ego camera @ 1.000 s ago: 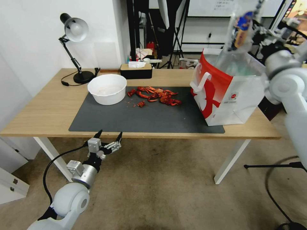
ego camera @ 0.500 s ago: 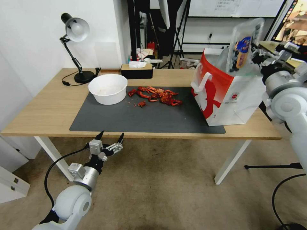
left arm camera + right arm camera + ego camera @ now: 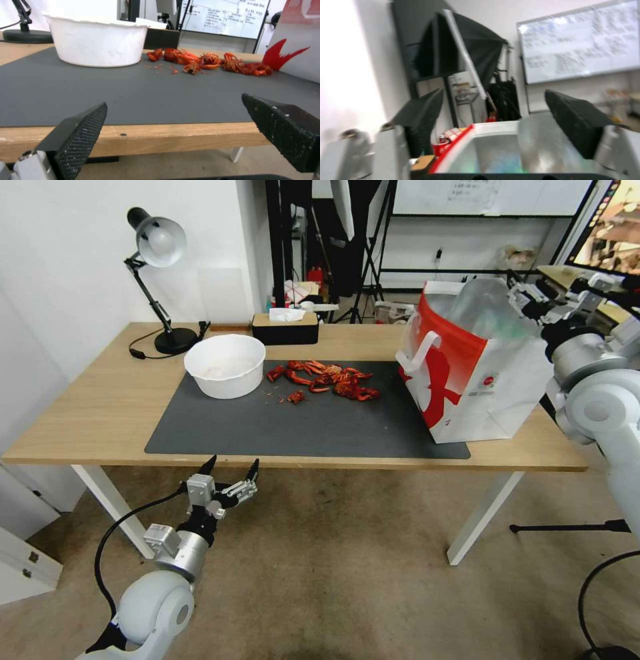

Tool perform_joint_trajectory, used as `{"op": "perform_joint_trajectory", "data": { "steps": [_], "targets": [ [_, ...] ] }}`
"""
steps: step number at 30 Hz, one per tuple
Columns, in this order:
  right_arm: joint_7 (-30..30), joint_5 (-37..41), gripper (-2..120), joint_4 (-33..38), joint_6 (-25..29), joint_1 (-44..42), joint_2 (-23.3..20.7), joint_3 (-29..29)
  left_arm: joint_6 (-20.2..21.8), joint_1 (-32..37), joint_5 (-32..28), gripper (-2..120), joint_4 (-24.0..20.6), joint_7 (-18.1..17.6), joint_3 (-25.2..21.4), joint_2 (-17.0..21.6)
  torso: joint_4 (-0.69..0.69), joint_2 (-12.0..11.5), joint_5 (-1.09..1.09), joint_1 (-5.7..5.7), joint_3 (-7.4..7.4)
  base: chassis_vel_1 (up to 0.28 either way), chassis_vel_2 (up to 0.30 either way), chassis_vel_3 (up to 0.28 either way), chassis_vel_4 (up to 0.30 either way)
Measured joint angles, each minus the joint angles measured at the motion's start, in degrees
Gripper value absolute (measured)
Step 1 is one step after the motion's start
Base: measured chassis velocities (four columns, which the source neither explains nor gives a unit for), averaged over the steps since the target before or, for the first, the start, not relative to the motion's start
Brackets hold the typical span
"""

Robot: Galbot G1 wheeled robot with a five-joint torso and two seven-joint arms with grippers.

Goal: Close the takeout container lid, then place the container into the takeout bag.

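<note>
Hovering at the far right rim of the takeout bag (image 3: pixel 477 380), the right pincer (image 3: pixel 527 303) sits with jaws spread wide and nothing between them; the right wrist view confirms a broad gap, with the bag's mouth and clear liner directly below. Judgement: this pose suits a release over the opening, the arm kept high enough to clear the rim. The takeout container and its lid cannot be located; the liner is too reflective to tell whether anything lies inside the bag, so the container's long axis and heading cannot be read. The bag stands upright at the right end of the bench (image 3: pixel 87 413), partly on the dark mat (image 3: pixel 300 427), mouth up, one white handle (image 3: pixel 420 350) hanging on its red side toward the crayfish shells (image 3: pixel 323 379). White bowl (image 3: pixel 225 365) sits at the mat's far left corner, well apart from the bag. Left pincer (image 3: pixel 230 468) is parked below the near bench edge, jaws wide, empty, aimed across the mat. Judgement: idle, kept out of the way.
</note>
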Motion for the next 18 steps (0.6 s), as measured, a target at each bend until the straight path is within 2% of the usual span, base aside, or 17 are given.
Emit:
{"op": "perform_joint_trajectory", "data": {
  "steps": [1, 4, 5, 8, 9, 12, 18],
  "targets": [
    [0.0, 0.0, 82, 0.0, 0.0, 0.0, 0.0, 0.0, 0.0, 0.0, 0.0, 100, 0.0, 0.0, 0.0, 0.0, 0.0, 0.0, 0.0, 0.0, 0.0, 0.0, 0.0, 0.0, 0.0],
    [-4.7, -3.45, 96, 2.92, 1.41, -4.47, -1.21, 1.12, -0.57, 0.34, -0.02, 100, 0.0, 0.19, -0.05, -0.63, 0.01, 0.0, 0.01, 0.0, 0.0, 0.0, 0.0, 0.0, 0.0],
    [-4.7, -3.45, 96, 2.92, 1.41, -4.47, -1.21, 1.12, -0.57, 0.34, -0.02, 100, 0.0, 0.19, -0.05, -0.63, 0.01, 0.0, 0.01, 0.0, 0.0, 0.0, 0.0, 0.0, 0.0],
    [-9.94, -4.51, 105, 6.39, 2.97, -11.42, -2.51, 3.98, -1.06, 0.92, -0.45, 100, -0.03, 0.91, -0.37, -1.01, -0.01, 0.0, 0.01, 0.0, 0.01, 0.0, 0.0, 0.0, 0.0],
    [-9.94, -4.51, 105, 6.39, 2.97, -11.42, -2.51, 3.98, -1.06, 0.92, -0.45, 100, -0.03, 0.91, -0.37, -1.01, -0.01, 0.0, 0.01, 0.0, 0.01, 0.0, 0.0, 0.0, 0.0],
    [-12.77, -7.27, 112, 9.4, 4.51, -18.52, -3.27, 7.35, -1.52, 0.77, -0.47, 100, 0.07, 0.94, -0.43, -1.16, -0.01, 0.0, 0.0, 0.0, 0.0, 0.0, 0.0, 0.0, 0.0],
    [-12.46, -13.17, 115, 13.14, 8.02, -26.51, -1.63, 8.99, -2.69, 1.33, -0.3, 100, 0.13, 0.88, -0.7, -1.75, 0.0, 0.0, 0.01, 0.0, 0.0, 0.0, 0.0, 0.0, 0.0]
  ]
}}
